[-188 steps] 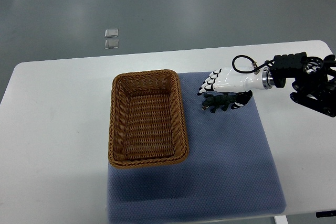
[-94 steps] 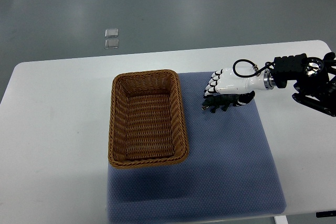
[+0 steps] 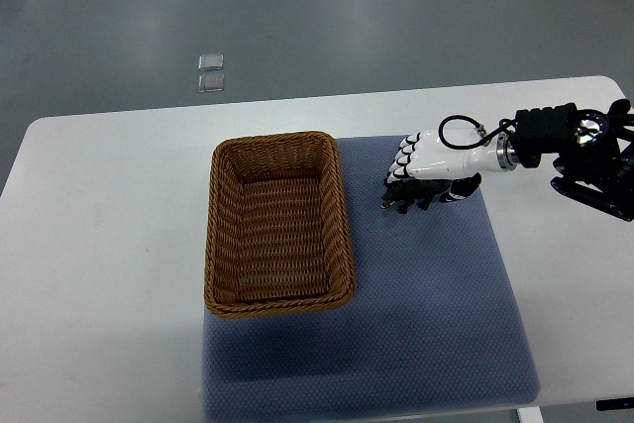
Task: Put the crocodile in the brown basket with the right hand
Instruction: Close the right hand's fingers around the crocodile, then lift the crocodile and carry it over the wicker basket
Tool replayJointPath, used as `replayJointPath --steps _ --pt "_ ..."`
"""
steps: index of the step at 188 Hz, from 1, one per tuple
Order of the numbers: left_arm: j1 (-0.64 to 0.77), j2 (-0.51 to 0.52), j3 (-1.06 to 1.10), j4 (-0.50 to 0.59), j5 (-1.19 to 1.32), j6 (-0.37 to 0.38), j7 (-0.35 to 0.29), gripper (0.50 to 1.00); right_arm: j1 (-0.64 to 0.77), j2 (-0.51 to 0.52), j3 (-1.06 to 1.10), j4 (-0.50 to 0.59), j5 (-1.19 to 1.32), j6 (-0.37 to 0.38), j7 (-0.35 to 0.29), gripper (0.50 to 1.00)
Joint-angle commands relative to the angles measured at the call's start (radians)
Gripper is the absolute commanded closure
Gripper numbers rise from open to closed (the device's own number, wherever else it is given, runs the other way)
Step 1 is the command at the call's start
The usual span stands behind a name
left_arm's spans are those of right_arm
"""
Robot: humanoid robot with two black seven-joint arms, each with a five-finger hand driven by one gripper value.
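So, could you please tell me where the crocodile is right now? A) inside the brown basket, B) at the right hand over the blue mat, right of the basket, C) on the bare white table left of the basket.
B: the crocodile is under the curled right hand over the blue mat, right of the brown basket.

A single camera looked steeply down from the robot's own side, set far enough back to take in nearly the whole white worktop (image 3: 119,245), whose near edge was cut off at 6 o'clock. It faced away from the robot, so grey floor (image 3: 347,17) filled the frame toward 12 o'clock. The brown basket (image 3: 210,235) sat just left of centre, and the right arm (image 3: 575,151) entered at 3 o'clock.
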Motion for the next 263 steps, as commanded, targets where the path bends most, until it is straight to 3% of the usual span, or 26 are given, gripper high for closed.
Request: replayJointPath --steps 1,136,158,177,190,210,263 --pt "0.000 0.000 0.000 0.000 0.000 0.000 0.000 0.500 0.000 0.002 0.000 -0.001 0.000 0.000 0.000 0.654" --pt "0.000 0.000 0.000 0.000 0.000 0.000 0.000 0.500 -0.005 0.022 -0.008 -0.013 -0.009 -0.005 0.000 0.675" --pt "0.000 0.000 0.001 0.000 0.000 0.000 0.000 0.500 -0.006 0.026 -0.008 -0.016 -0.011 -0.003 0.000 0.709" --pt "0.000 0.000 0.001 0.000 0.000 0.000 0.000 0.500 -0.006 0.029 -0.008 -0.019 -0.020 -0.003 0.000 0.779" --pt "0.000 0.000 0.001 0.000 0.000 0.000 0.000 0.500 -0.006 0.029 -0.006 -0.022 -0.023 -0.005 0.000 0.854" --pt "0.000 0.000 0.000 0.000 0.000 0.000 0.000 0.500 -0.006 0.031 0.000 -0.034 -0.023 -0.006 0.000 0.918" --pt "0.000 0.000 0.001 0.000 0.000 0.000 0.000 0.500 0.006 0.023 0.017 -0.053 -0.001 -0.095 0.000 0.983"
